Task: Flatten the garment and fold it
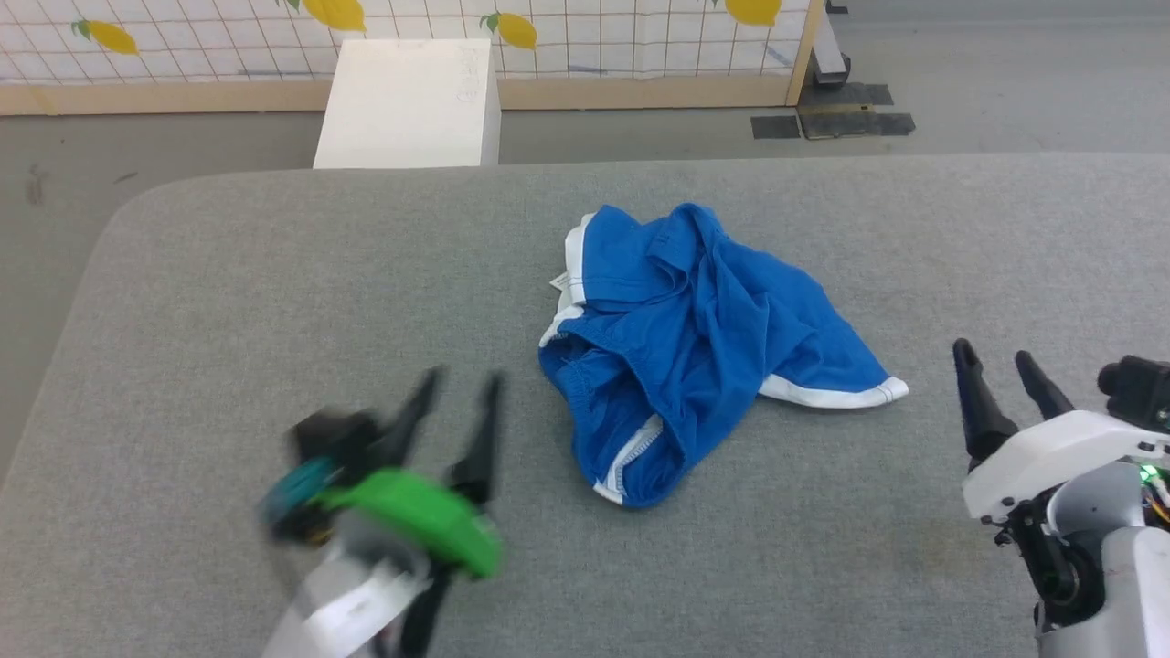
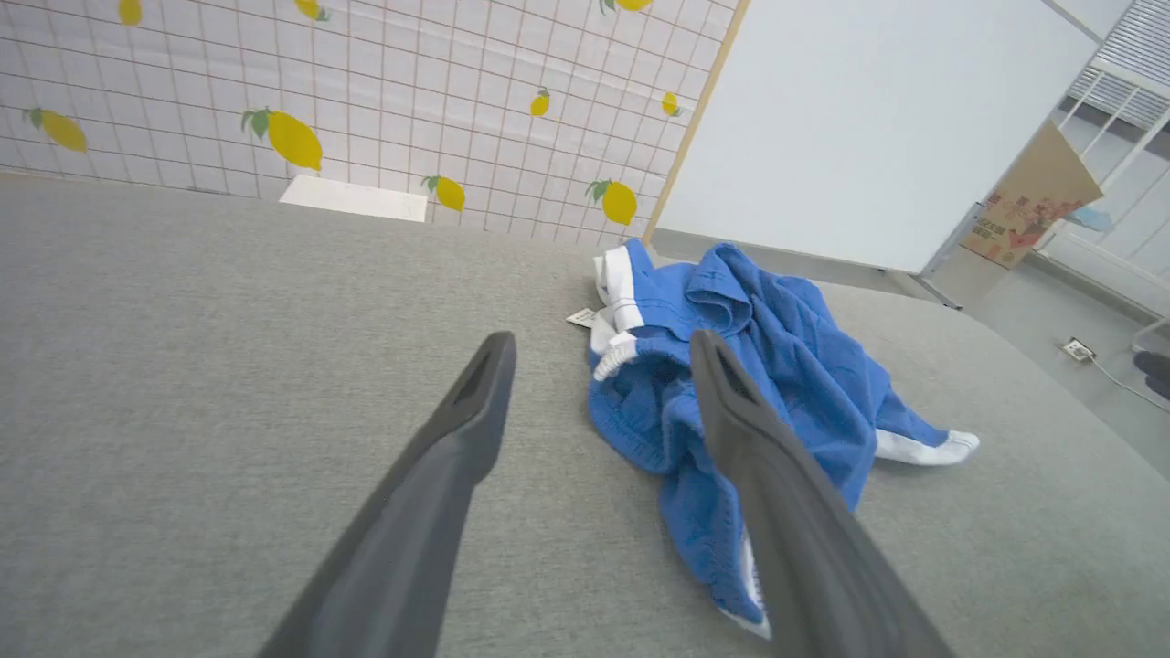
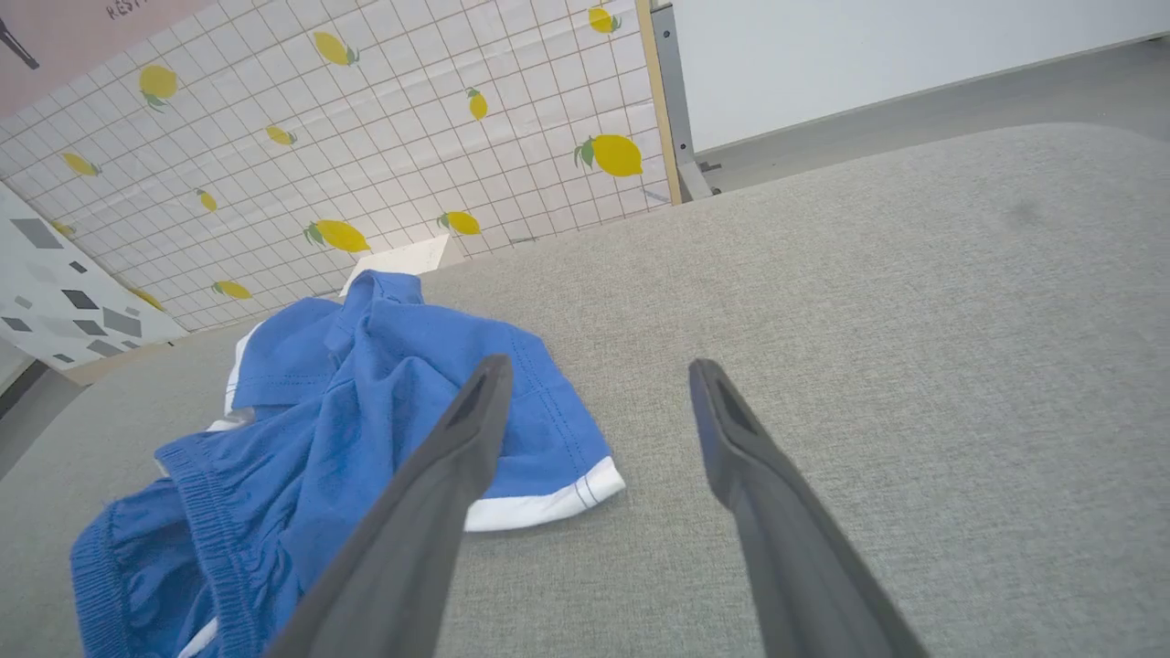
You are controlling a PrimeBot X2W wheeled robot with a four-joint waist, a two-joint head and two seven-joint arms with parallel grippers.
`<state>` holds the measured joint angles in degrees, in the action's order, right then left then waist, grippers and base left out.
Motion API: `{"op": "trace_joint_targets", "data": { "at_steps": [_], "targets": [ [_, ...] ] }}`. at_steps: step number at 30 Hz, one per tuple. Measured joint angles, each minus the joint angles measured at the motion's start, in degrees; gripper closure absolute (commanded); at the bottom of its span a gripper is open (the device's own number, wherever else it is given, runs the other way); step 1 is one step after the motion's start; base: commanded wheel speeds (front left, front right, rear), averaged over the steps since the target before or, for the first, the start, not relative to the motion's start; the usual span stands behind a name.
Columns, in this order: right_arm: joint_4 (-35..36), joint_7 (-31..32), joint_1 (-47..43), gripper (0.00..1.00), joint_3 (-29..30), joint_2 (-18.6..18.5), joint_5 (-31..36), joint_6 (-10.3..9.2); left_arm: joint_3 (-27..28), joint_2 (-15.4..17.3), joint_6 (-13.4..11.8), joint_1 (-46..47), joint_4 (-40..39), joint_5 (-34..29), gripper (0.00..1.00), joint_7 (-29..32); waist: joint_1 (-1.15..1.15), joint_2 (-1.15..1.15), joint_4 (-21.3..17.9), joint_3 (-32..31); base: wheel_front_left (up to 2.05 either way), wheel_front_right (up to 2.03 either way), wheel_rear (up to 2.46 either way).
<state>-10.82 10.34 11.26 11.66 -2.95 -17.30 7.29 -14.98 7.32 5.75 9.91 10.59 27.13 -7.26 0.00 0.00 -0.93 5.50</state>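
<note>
The blue shorts (image 1: pixel 704 338) lie crumpled in a heap at the middle of the grey padded table (image 1: pixel 274 274), white hem trim showing at the right and front. My left gripper (image 1: pixel 462 376) is open at the lower left, blurred, its tips a short way left of the heap. In the left wrist view the shorts (image 2: pixel 777 384) sit just beyond the right finger, and the gripper (image 2: pixel 603 343) holds nothing. My right gripper (image 1: pixel 994 352) stands open at the lower right, apart from the white hem. In the right wrist view the shorts (image 3: pixel 347 411) lie to the left of the open gripper (image 3: pixel 594 366).
A white box (image 1: pixel 409 102) stands on the floor beyond the table's far edge. A lemon-patterned tiled panel (image 1: pixel 585 27) runs along the back. Dark floor plates (image 1: pixel 832 114) lie at the back right. The table's rounded left corner (image 1: pixel 119 219) is at the far side.
</note>
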Motion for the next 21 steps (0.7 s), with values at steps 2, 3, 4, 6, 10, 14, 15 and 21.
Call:
{"op": "trace_joint_targets", "data": {
  "at_steps": [2, 3, 4, 6, 10, 14, 15, 21],
  "targets": [
    [0.7, 0.2, -0.1, 0.0, 0.3, 0.0, 0.0, 0.0, -3.9, -0.6, 0.6, 3.4, 0.1, 0.2, 0.0, 4.4, 0.0, 0.0, 0.0, 0.5, 0.0, 0.0, 0.0],
    [0.9, 0.3, -0.1, 0.0, 0.4, 0.0, 0.0, 0.0, -5.8, -0.9, 0.8, 4.8, 0.2, 0.5, 0.0, 6.7, 0.0, 0.0, -0.1, 0.7, 0.0, 0.0, 0.0],
    [1.1, 0.3, -0.1, 0.0, 0.5, 0.0, 0.0, 0.0, -8.1, -1.1, 0.9, 6.6, 0.6, 0.9, 0.0, 10.1, 0.0, 0.0, -0.2, 0.9, 0.0, 0.0, 0.0],
    [1.3, 0.3, -0.1, 0.0, 0.6, 0.0, 0.0, 0.0, -12.7, -1.5, 1.3, 9.9, 1.5, 2.0, 0.0, 17.1, 0.0, 0.0, -0.6, 1.5, 0.0, 0.0, 0.0],
    [1.3, 0.3, 0.0, 0.0, 0.7, 0.0, -0.2, 0.0, -19.6, -0.7, 1.3, 14.7, 3.3, 4.3, 0.0, 30.4, 0.0, 0.0, -1.7, 2.6, 0.0, 0.0, 0.0],
    [1.1, 0.0, 0.0, 0.0, 1.0, 0.0, -0.4, 0.0, -23.0, 0.9, 1.3, 16.9, 4.8, 5.7, 0.0, 39.7, 0.0, 0.0, -2.8, 3.7, 0.0, 0.0, 0.0],
    [1.0, -0.2, 0.0, 0.0, 1.0, 0.0, -0.4, 0.0, -23.3, 1.2, 1.3, 17.1, 5.2, 6.1, 0.0, 41.4, 0.0, 0.0, -3.1, 4.0, 0.0, 0.0, 0.0],
    [0.7, -1.1, 0.2, 0.0, 1.1, 0.0, -0.8, 0.0, -24.2, 2.9, -0.3, 17.3, 7.6, 5.7, 0.0, 45.2, 0.0, 0.0, -4.3, 5.8, 0.0, 0.0, 0.0]
  ]
}}
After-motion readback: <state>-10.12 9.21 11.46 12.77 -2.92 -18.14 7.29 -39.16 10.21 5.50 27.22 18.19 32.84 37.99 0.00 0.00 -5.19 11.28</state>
